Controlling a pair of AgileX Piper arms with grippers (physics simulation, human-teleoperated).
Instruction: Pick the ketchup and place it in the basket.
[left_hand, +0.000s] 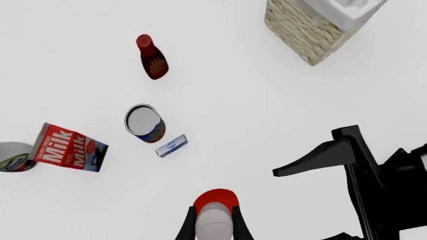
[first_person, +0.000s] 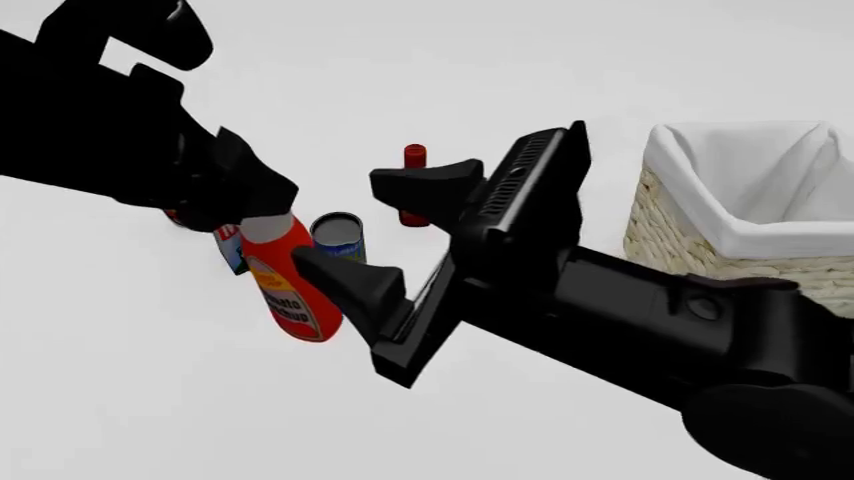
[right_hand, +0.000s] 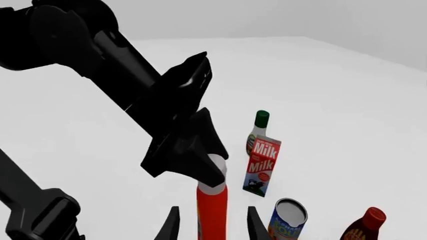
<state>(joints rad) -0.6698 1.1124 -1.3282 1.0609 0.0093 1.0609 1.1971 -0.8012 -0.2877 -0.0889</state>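
Note:
The ketchup (first_person: 287, 290), a red-orange squeeze bottle with a white cap, hangs tilted from my left gripper (first_person: 263, 218), which is shut on its cap end. The left wrist view shows the white cap (left_hand: 215, 223) between that gripper's fingers (left_hand: 187, 227). My right gripper (right_hand: 212, 226) is open, with a finger on each side of the ketchup's body (right_hand: 212, 210) and a gap on both sides. In the front view its fingers (first_person: 420, 185) spread wide beside the bottle. The wicker basket (first_person: 694, 235) with white lining stands at the right, also visible in the left wrist view as the basket (left_hand: 297, 30).
On the table stand a dark red bottle (first_person: 415, 160), a can (first_person: 336, 235), a milk carton (right_hand: 261, 165) and a white bottle with a green cap (right_hand: 259, 127). A small blue box (left_hand: 171, 146) lies beside the can (left_hand: 143, 122).

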